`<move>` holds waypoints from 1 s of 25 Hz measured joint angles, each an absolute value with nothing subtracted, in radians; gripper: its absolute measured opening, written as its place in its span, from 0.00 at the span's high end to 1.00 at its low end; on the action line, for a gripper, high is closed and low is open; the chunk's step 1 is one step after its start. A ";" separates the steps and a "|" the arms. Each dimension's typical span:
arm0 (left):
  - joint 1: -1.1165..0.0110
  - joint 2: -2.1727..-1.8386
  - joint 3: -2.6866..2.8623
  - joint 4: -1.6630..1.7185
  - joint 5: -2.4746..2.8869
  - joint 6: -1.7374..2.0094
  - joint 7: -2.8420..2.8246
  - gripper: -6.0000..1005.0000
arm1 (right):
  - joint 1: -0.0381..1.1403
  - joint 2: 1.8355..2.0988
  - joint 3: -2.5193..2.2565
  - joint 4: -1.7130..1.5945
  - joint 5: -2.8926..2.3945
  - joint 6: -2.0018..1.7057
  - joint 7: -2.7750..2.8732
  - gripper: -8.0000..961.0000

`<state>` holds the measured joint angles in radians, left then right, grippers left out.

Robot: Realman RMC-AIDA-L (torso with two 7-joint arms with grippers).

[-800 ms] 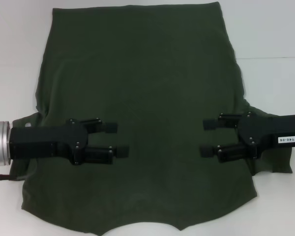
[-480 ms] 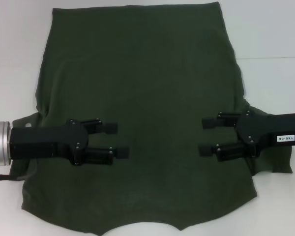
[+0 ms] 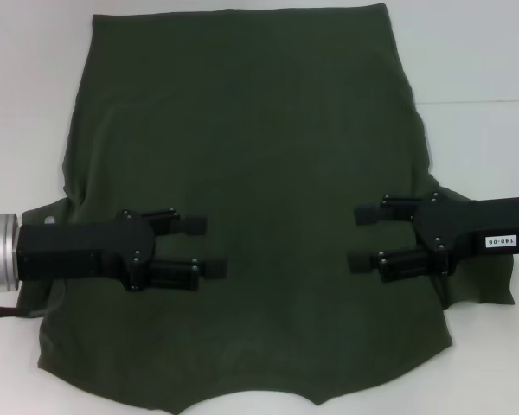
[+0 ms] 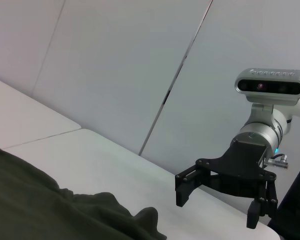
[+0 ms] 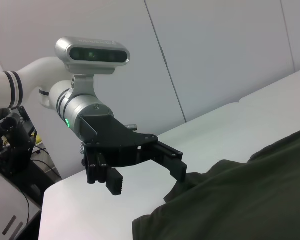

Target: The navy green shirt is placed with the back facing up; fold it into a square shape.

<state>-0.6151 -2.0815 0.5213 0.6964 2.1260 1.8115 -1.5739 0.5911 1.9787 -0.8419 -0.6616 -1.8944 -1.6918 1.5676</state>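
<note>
Soft olive cotton: the shirt [image 3: 251,199] is lying flat, plain back up, on the white table [image 3: 480,60], near edge toward the robot and running out to the far edge. Both arms are hovering over its middle from either side, the left gripper [image 3: 209,247] and the right gripper [image 3: 362,236] both with jaws spread, gripping nothing. It's looking light and floppy, likely to sag and wrinkle, so I'd be pinching it at the side edges or corners, not mid-panel.

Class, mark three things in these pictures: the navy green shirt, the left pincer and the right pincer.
navy green shirt [image 3: 251,156]: head view, middle of its plain back.
left pincer [image 3: 209,245]: head view, midway between its open fingertips.
right pincer [image 3: 361,235]: head view, midway between its open fingertips.
</note>
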 joint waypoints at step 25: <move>-0.641 -1.964 0.202 0.850 2.501 1.786 -2.392 0.08 | 0.604 1.960 -0.841 -0.636 -1.934 -1.681 1.585 0.02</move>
<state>-0.6410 -1.9639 0.2022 0.8502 2.5012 1.7857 -2.3924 0.6041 1.9596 -0.8406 -0.6363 -1.9336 -1.6809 1.5855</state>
